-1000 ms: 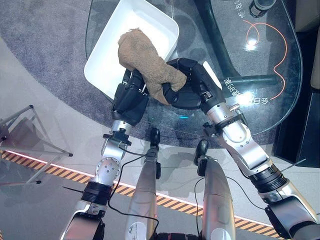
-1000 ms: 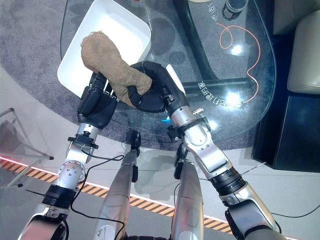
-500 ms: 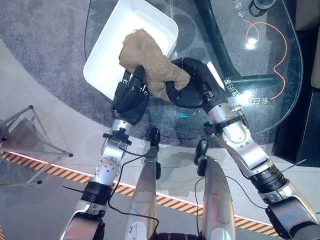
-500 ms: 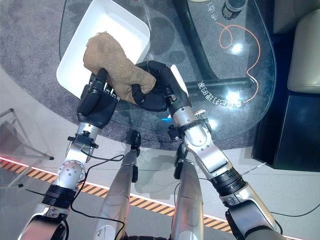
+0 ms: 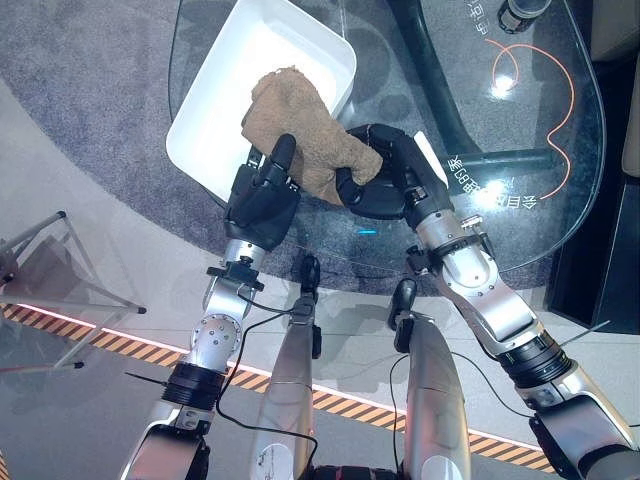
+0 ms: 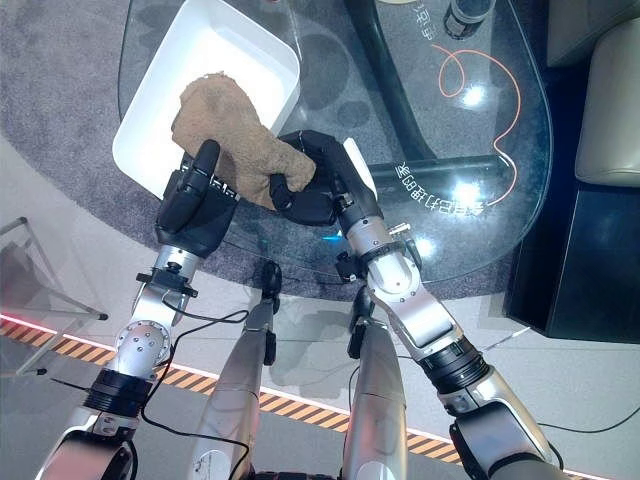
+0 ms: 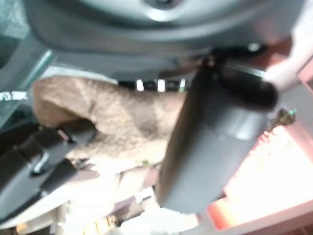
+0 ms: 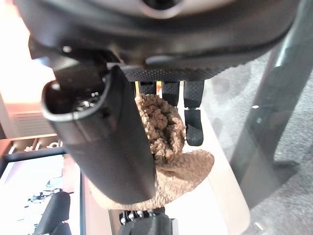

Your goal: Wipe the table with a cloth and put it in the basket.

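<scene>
While our right robot hand grips the brown cloth beside our left robot hand, whose grip we cannot tell, dropping it into the white basket just beyond remains.

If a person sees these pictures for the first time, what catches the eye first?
The brown cloth, bunched up over the near corner of the white basket on the glass table. The right hand has its fingers curled round the cloth's end, and the left hand touches it from the other side.
</scene>
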Controlling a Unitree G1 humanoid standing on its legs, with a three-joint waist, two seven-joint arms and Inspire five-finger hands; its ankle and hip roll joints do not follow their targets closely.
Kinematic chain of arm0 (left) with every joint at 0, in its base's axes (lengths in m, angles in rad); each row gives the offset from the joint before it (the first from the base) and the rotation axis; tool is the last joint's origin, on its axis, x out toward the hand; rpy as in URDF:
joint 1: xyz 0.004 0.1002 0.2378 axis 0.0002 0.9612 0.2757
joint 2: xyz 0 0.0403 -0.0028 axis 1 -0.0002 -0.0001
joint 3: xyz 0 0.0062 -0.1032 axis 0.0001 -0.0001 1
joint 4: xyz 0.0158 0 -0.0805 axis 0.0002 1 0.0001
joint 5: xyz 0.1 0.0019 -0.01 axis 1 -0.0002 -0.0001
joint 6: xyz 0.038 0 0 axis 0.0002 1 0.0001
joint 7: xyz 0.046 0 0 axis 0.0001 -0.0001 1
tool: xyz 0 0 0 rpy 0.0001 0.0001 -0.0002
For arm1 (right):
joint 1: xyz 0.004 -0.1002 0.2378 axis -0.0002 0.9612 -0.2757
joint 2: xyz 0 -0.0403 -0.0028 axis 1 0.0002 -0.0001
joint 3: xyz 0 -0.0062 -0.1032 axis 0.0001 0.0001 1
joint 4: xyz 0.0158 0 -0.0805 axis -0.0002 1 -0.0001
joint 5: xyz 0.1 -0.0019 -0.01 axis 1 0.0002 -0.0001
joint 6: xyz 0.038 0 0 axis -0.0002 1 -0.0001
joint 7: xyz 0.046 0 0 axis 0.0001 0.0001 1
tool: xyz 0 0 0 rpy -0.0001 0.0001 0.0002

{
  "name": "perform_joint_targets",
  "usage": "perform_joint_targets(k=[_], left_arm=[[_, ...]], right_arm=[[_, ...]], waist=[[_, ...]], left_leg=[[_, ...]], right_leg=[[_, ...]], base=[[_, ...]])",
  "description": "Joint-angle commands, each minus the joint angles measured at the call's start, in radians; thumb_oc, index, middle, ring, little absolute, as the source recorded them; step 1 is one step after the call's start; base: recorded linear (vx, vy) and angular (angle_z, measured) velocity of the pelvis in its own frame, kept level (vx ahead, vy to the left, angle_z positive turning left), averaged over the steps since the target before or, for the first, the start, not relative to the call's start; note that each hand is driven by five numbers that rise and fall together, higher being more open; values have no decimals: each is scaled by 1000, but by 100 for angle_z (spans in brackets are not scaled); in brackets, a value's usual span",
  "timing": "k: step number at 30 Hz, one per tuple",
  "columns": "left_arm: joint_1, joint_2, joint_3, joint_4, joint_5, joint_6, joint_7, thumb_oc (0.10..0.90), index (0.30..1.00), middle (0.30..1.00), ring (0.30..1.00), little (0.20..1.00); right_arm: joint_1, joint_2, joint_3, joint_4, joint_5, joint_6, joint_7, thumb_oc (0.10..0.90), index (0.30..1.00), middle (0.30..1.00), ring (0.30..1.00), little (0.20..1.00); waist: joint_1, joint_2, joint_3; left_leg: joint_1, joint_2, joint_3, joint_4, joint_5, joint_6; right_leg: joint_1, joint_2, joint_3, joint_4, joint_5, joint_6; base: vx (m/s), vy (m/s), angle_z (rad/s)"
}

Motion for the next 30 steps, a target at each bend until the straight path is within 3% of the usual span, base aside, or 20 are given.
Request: perform_joint_targets(k=[1, 14, 15, 17, 30], left_arm=[[-96, 9, 17, -203, -5, -30, -147, 800, 900, 900, 900, 900], [-114, 9, 4, -173, -3, -38, -176, 800, 900, 900, 900, 900], [-114, 8, 4, -172, 0, -42, -177, 591, 721, 721, 721, 691], [-116, 9, 5, -174, 2, -49, -174, 100, 300, 300, 300, 200], [-120, -7, 21, -163, 15, -81, -170, 100, 300, 300, 300, 200]], right_arm=[[-115, 25, 21, -134, -19, -53, 66, 100, 300, 300, 300, 200], [-150, 16, 74, -124, -11, -34, 150, 100, 300, 300, 300, 200], [-151, 16, 73, -124, -10, -34, 151, 100, 300, 300, 300, 200], [-154, 15, 73, -126, -5, -34, 151, 100, 300, 300, 300, 200], [-153, 26, 70, -118, -14, -39, 164, 100, 300, 300, 300, 200]], waist=[[9, -26, -28], [15, -27, -28], [15, -27, -28], [15, -28, -28], [15, -29, -28]], left_leg=[[44, -72, 81, 100, -101, 67], [38, -75, 76, 105, -99, 65], [38, -75, 76, 105, -99, 65], [38, -75, 76, 105, -100, 65], [40, -78, 75, 104, -101, 64]], right_leg=[[74, 66, -7, -191, 160, 38], [70, 67, -10, -186, 158, 38], [70, 67, -10, -186, 158, 38], [69, 68, -10, -185, 157, 38], [70, 71, -9, -187, 156, 38]], base=[[0, 0, 0], [0, 0, 0], [0, 0, 0], [0, 0, 0], [0, 0, 0]])
